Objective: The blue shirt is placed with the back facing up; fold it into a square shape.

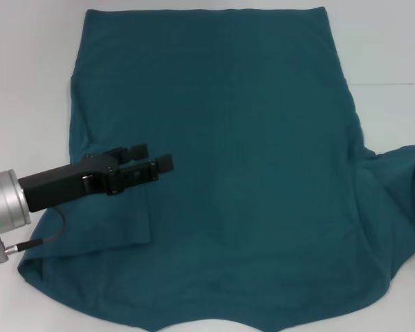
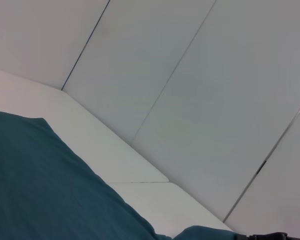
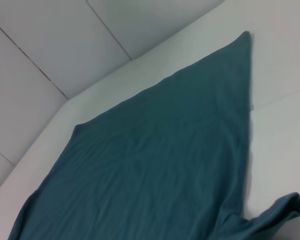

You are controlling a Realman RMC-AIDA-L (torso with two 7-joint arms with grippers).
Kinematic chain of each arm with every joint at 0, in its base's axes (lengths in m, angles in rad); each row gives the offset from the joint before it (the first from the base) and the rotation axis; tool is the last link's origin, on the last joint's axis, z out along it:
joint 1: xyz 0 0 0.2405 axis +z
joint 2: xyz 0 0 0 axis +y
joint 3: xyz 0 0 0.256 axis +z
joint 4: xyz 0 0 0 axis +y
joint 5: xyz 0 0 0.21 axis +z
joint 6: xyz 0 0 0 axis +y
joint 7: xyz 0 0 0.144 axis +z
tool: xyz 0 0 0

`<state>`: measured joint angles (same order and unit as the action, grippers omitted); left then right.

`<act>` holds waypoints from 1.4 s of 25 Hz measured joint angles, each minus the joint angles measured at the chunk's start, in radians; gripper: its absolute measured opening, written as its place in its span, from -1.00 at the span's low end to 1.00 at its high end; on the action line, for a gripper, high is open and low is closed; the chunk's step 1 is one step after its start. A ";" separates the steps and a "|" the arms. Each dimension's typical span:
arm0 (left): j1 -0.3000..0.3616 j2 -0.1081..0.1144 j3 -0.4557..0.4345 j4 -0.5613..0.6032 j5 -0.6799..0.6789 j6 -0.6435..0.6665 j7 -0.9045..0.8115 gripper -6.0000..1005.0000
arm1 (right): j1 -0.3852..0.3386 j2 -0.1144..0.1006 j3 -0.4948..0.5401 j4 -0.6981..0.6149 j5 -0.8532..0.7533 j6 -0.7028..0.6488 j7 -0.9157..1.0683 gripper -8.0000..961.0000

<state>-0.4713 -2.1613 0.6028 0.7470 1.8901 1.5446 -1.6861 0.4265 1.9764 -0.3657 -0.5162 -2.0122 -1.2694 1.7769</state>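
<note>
The left gripper [image 1: 154, 158] is held, fingers apart, over the blue shirt's [image 1: 249, 173] folded-in left sleeve, seemingly just released.

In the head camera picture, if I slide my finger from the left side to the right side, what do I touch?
Left claw over the folded-in sleeve → the blue shirt and its flat back → the gripped right sleeve → white table.
</note>
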 joint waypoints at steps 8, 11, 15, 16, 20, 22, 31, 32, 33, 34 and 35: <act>0.005 0.000 0.000 -0.012 -0.003 0.001 -0.001 0.72 | 0.000 -0.014 -0.006 -0.008 -0.011 0.009 0.002 -0.85; 0.005 0.000 0.000 -0.014 -0.001 0.001 -0.001 0.72 | 0.001 -0.020 -0.008 -0.009 -0.012 0.027 0.002 -0.84; 0.004 0.000 0.000 -0.014 0.001 0.001 -0.001 0.72 | 0.005 -0.026 -0.009 -0.010 -0.013 0.052 -0.001 -0.83; 0.004 0.000 0.000 -0.014 0.002 0.001 -0.001 0.72 | 0.007 -0.026 -0.009 -0.010 -0.013 0.056 -0.003 -0.83; 0.001 0.000 0.000 -0.014 0.003 0.002 -0.001 0.72 | 0.019 -0.025 -0.016 -0.010 -0.013 0.068 -0.010 -0.82; 0.000 0.000 0.000 -0.014 0.003 0.002 -0.001 0.72 | 0.026 -0.022 -0.024 -0.010 -0.013 0.076 -0.014 -0.82; 0.000 0.000 0.000 -0.014 0.003 0.000 -0.001 0.72 | 0.058 -0.019 -0.053 -0.012 -0.013 0.081 -0.018 -0.80; 0.000 0.000 0.000 -0.017 0.003 0.000 -0.001 0.72 | 0.060 -0.020 -0.060 -0.011 -0.013 0.077 -0.015 -0.80; 0.000 0.000 0.000 -0.017 0.003 0.000 -0.001 0.72 | 0.063 -0.020 -0.068 -0.011 -0.013 0.070 -0.012 -0.80; 0.000 0.000 0.000 -0.018 0.003 -0.001 -0.001 0.72 | 0.065 -0.021 -0.072 -0.010 -0.013 0.062 -0.008 -0.79; 0.000 0.000 0.000 -0.021 0.003 -0.002 -0.001 0.72 | 0.067 -0.021 -0.076 -0.009 -0.013 0.048 -0.001 -0.79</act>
<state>-0.4711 -2.1614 0.6028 0.7260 1.8929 1.5426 -1.6870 0.4936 1.9555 -0.4420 -0.5250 -2.0248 -1.2216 1.7760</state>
